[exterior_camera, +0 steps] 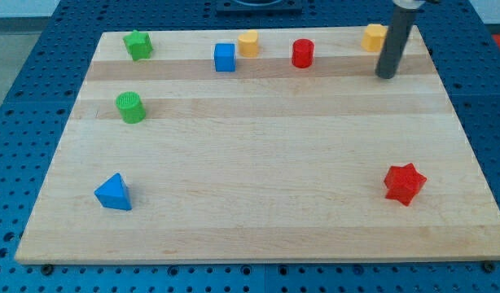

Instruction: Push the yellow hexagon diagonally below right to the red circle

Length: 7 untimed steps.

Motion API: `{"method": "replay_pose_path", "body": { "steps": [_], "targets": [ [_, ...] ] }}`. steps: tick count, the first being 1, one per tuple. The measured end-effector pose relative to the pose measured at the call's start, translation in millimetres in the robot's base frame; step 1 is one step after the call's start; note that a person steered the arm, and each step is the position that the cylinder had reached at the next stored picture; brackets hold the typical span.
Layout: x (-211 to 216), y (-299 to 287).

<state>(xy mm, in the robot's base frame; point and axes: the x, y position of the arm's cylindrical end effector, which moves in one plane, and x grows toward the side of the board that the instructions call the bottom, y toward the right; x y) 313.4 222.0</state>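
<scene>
Yellow hexagon (248, 42) sits near the view's top of the worktop (258, 163), with the red circle (303, 53) on its left; its six sides can be made out from here. Going left to right, I see a green star (138, 45) at the top left, a green cylinder (130, 107) below it, and a blue triangle (113, 193) low down. Right of the red circle, this yellow block (374, 37) is in view just left of my rod, so I can tell its shape. My tip (386, 76) rests just below and right of that block. A red star (405, 183) lies low on the right. I have no jaws, only the rod. No writing is readable.
</scene>
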Motion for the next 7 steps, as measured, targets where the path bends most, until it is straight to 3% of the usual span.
{"method": "replay_pose_path", "body": {
  "steps": [2,4,7],
  "targets": [
    [-54,43],
    [-104,42],
    [-86,-15]
  ]
}}
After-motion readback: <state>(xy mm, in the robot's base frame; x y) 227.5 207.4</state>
